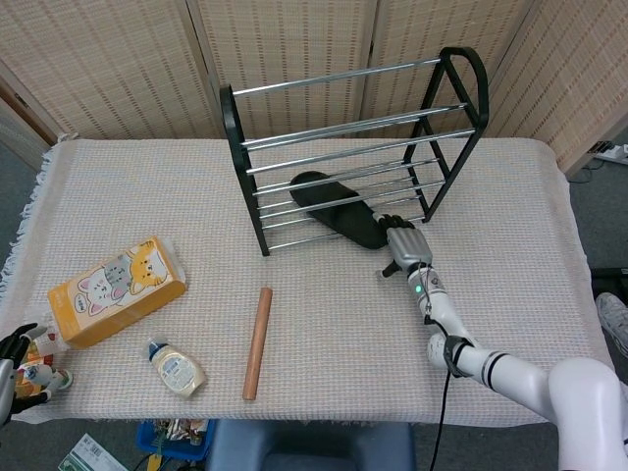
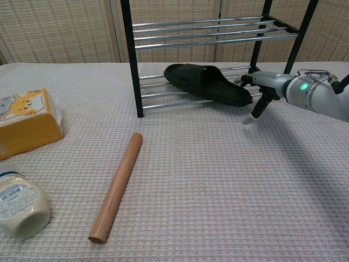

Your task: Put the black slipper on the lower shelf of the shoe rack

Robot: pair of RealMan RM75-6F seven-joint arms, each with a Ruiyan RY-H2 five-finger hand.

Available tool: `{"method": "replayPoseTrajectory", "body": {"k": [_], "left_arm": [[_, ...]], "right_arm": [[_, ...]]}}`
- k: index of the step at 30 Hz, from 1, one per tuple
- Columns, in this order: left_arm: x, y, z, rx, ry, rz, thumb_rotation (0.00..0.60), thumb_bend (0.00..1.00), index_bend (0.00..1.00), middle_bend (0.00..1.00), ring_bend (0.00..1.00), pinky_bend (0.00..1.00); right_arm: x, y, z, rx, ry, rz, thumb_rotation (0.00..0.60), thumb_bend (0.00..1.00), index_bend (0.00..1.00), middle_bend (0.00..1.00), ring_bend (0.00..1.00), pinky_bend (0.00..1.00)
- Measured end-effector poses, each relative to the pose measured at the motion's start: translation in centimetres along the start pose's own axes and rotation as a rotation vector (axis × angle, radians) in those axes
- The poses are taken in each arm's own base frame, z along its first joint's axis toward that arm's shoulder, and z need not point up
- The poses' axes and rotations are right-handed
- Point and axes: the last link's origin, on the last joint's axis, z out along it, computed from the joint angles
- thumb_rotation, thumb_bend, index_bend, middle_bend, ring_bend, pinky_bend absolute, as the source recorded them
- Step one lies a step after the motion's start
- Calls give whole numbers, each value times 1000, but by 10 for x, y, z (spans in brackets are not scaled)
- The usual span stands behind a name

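The black slipper [image 1: 339, 208] [image 2: 204, 83] lies across the lower bars of the black-framed shoe rack [image 1: 243, 177] [image 2: 131, 60], with its near end poking out at the front right. My right hand [image 1: 404, 247] [image 2: 267, 90] hovers just right of that end, fingers spread and holding nothing. One fingertip reaches close to the slipper; contact is unclear. My left hand [image 1: 10, 358] shows only at the bottom-left corner of the head view, beside a colourful packet [image 1: 39, 371]. Its grip cannot be made out.
An orange cat-print box [image 1: 118, 289] [image 2: 24, 123] and a small bottle [image 1: 177, 368] [image 2: 19, 202] lie at the left. A wooden rod [image 1: 257, 341] [image 2: 116, 185] lies in the middle of the cloth. A blue basket [image 1: 177, 437] sits below the table's front edge.
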Motion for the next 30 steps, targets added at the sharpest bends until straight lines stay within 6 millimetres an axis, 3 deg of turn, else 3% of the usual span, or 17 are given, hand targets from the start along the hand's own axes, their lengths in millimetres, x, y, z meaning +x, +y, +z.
{"method": "replayPoseTrajectory", "body": {"k": [18, 25, 30], "left_arm": [[-2, -2, 0, 3, -1, -3, 600, 229, 221, 178, 212, 293], [-1, -4, 0, 7, 4, -4, 600, 228, 221, 178, 212, 293], [0, -2, 3, -2, 14, -4, 600, 229, 221, 178, 212, 293]], "right_arm": [[-7, -20, -20, 111, -14, -6, 600, 114, 0, 57, 0, 88], [3, -6, -31, 94, 53, -33, 600, 113, 0, 60, 0, 88], [15, 18, -56, 64, 119, -63, 600, 149, 0, 65, 0, 88]]}}
